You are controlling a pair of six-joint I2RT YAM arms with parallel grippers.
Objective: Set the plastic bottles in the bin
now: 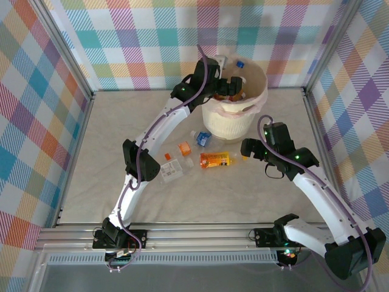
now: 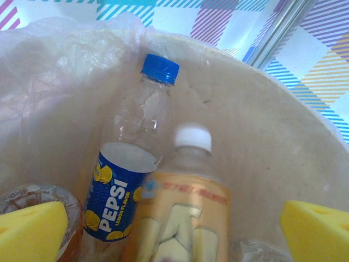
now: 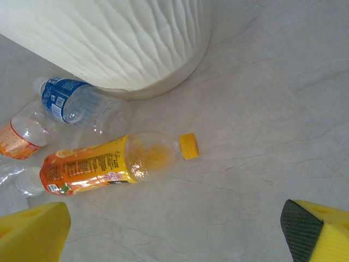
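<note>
The left gripper (image 2: 173, 232) hangs over the mouth of the bin (image 2: 272, 147) at the far side of the counter (image 3: 262, 109). Its yellow pads (image 2: 32, 229) are wide apart and touch nothing. A white-capped bottle (image 2: 185, 202) sits loose between them, leaning next to a Pepsi bottle (image 2: 131, 169) with a blue cap. The gripper is likely open so the bottle can drop in with the others. The bin wall and the thin bag (image 2: 54, 71) are below this gripper, so the safe way out looks like straight up.

The right gripper (image 3: 174, 234) is open too and holds nothing. It hovers over the counter, just right of an orange bottle (image 3: 109, 164) with a yellow cap. That bottle lies flat on its side, near the foot of the bin but not touching it. A blue-label bottle (image 3: 71, 101) lies beside the bin's foot, and more bottles crowd the left. The counter to the right and near side is bare, so there is room to come down on the orange bottle from there.
</note>
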